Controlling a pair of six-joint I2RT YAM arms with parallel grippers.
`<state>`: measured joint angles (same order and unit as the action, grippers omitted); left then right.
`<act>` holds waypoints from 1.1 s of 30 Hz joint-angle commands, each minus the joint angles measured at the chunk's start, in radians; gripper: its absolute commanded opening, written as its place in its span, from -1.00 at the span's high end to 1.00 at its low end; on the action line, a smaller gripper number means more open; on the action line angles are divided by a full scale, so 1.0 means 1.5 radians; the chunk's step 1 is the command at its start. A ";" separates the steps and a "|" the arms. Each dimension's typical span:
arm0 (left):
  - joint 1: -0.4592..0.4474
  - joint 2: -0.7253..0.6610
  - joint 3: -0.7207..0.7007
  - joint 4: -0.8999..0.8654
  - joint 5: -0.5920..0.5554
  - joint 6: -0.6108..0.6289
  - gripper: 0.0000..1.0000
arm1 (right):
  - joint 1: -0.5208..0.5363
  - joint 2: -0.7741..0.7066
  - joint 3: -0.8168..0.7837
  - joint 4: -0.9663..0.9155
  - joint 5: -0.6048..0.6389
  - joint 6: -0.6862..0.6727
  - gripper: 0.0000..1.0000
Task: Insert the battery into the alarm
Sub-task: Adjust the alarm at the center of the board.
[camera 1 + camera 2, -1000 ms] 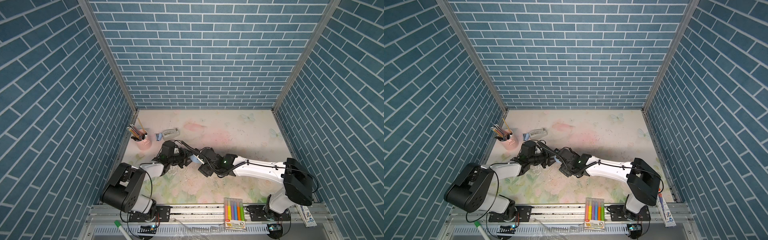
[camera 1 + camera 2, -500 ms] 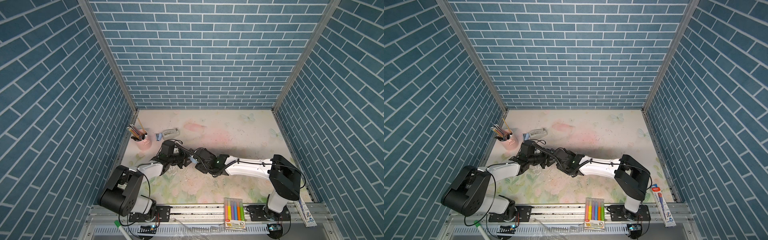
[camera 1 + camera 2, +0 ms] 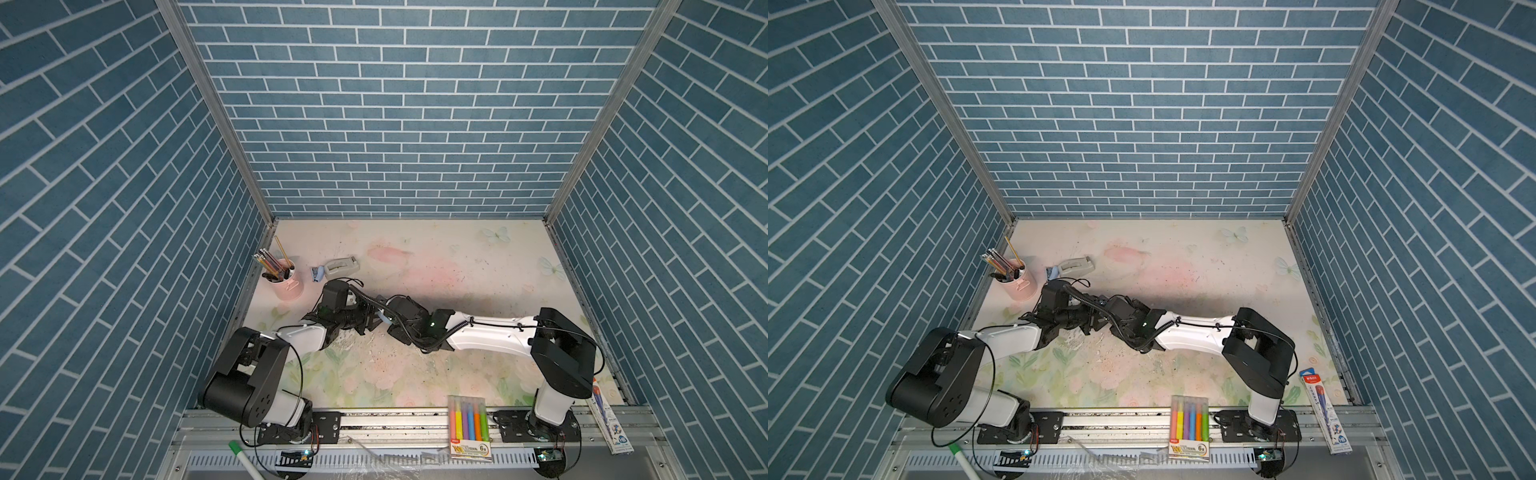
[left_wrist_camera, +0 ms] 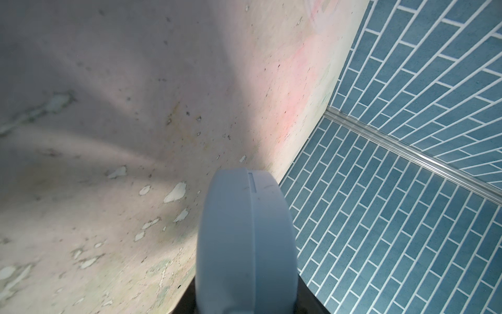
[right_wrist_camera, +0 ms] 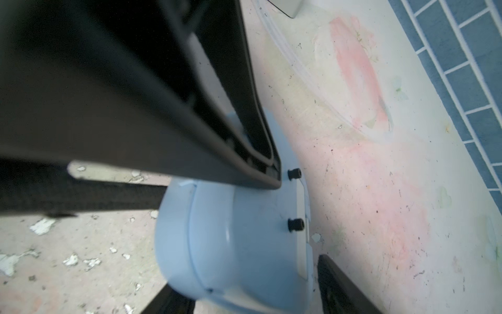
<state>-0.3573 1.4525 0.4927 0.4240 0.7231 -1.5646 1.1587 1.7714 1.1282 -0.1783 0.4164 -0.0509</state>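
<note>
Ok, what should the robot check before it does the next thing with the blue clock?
1. The alarm sits gripped in the left hand: ok.
2. Its back, with two black knobs, faces the right hand: ok.
3. The battery is in sight: not ok, no view shows it.
4. The battery is already inside: cannot tell.
5. The right hand touches the alarm: cannot tell.

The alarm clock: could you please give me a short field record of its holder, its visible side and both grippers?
object: light-blue alarm clock
held by: left gripper, shut on it
side shown: back, two black knobs, right wrist view
right gripper: open, straddling the clock
battery: not in sight
</note>
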 commanded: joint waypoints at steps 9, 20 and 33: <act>-0.025 -0.008 0.011 0.011 0.067 0.017 1.00 | 0.003 0.021 0.005 0.058 0.046 -0.045 -0.19; -0.025 0.005 0.022 0.028 0.081 0.014 0.97 | 0.002 -0.011 -0.004 0.040 0.045 -0.028 0.63; -0.028 0.015 0.021 0.056 0.081 -0.005 1.00 | 0.002 -0.029 -0.031 0.062 0.010 -0.017 -0.12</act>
<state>-0.3729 1.4937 0.5064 0.4271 0.7422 -1.5711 1.1820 1.7592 1.0920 -0.1741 0.4473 -0.1997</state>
